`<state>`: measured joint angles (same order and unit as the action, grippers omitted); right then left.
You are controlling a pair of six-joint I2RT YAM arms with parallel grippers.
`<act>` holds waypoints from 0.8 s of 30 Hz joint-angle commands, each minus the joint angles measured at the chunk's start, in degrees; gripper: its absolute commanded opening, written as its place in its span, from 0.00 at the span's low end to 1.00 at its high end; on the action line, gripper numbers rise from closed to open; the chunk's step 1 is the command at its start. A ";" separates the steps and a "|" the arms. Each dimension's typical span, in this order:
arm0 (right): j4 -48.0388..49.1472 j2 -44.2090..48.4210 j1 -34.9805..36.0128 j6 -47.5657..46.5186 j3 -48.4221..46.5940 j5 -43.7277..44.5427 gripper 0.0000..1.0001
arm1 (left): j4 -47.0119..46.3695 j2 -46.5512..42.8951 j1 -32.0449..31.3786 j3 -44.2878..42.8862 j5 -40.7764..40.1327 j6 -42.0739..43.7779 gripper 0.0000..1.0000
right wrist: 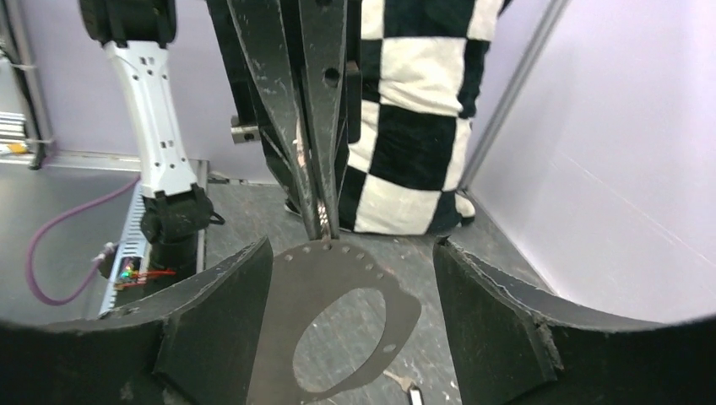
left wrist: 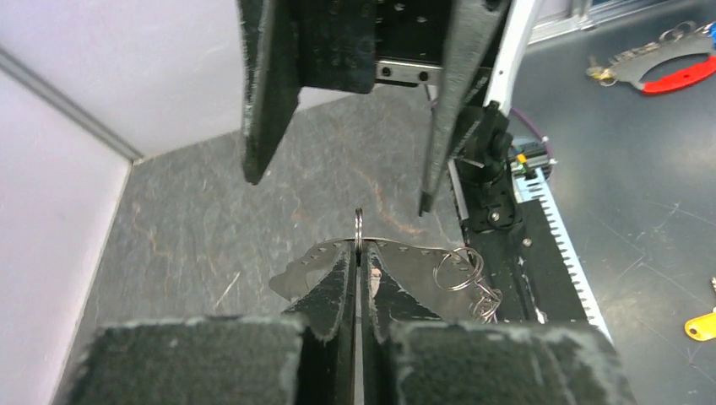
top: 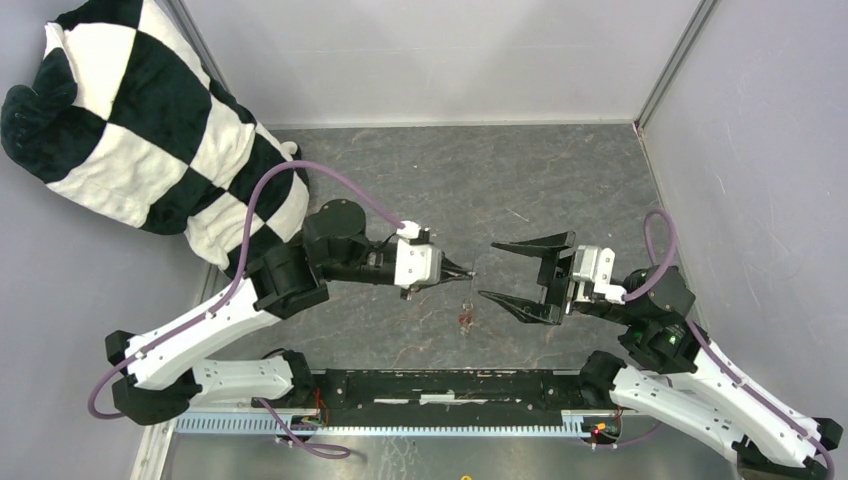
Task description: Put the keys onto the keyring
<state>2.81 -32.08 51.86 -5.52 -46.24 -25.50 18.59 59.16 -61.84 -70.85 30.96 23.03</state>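
Note:
In the left wrist view my left gripper point(left wrist: 359, 251) is shut on a small split ring at the top edge of the keyring point(left wrist: 405, 263), a flat grey metal loop with a row of holes. The keyring point(right wrist: 283, 329) hangs below the left gripper's fingers point(right wrist: 314, 126) and has an oval cut-out. My right gripper point(right wrist: 350, 249) faces it, open, one finger on each side and touching nothing. A key with a black, white-labelled tag point(right wrist: 412, 394) lies on the table below. A red tag point(top: 466, 318) shows under the left gripper point(top: 466, 272); I cannot tell whether it hangs or lies.
A black-and-white checked cloth point(top: 150, 120) is heaped in the far left corner. Grey walls close the table on three sides. Wire rings point(left wrist: 460, 268) hang at one end of the keyring. Beyond the toothed rail point(left wrist: 553, 228) lie another metal piece with red point(left wrist: 675, 74) and a yellow tag point(left wrist: 701, 325).

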 commanded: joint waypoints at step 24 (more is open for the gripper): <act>-9.52 -10.56 -0.09 -6.76 -0.61 -6.12 0.50 | 55.48 23.03 0.43 -31.36 -9.34 18.54 0.02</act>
<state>-12.91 -40.80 51.86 -12.88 -46.89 -28.05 70.76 82.26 -61.47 -99.61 19.07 38.96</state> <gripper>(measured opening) 0.520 0.037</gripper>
